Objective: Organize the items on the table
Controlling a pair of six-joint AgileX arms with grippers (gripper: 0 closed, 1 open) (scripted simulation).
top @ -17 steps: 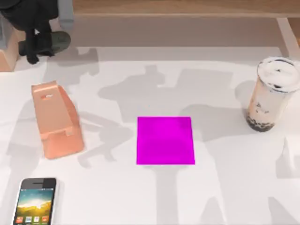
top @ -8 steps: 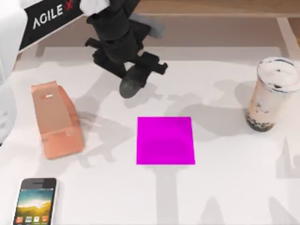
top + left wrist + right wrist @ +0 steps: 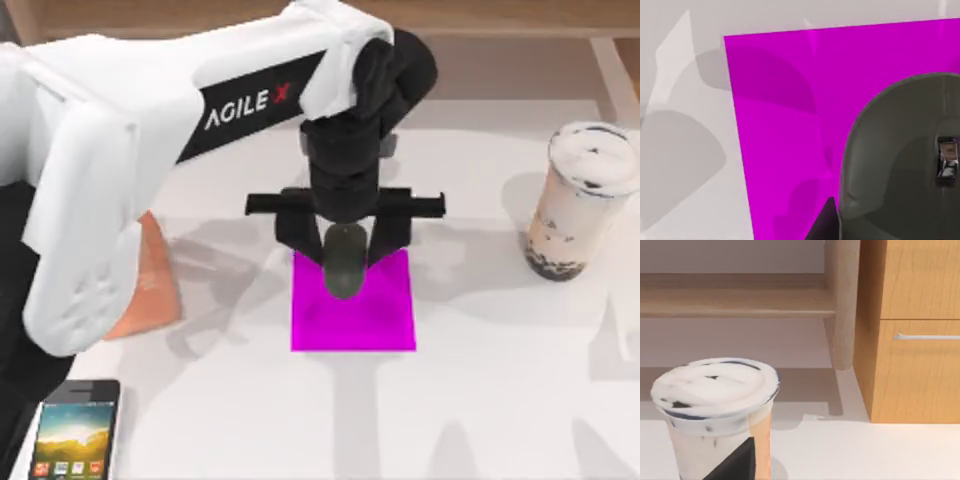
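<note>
My left gripper (image 3: 345, 262) is clamped on the mouse (image 3: 345, 262) and holds it over the far edge of the magenta pad (image 3: 353, 318). I judge this the placing step: next I must lower it and release.

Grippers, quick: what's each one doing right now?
Left gripper: shut on the mouse, above the magenta pad.
Right gripper: can't be told, near the bubble-tea cup.

white table (image 3: 480, 400), magenta pad (image 3: 380, 320), smartphone (image 3: 72, 430), bubble-tea cup (image 3: 580, 200)
</note>
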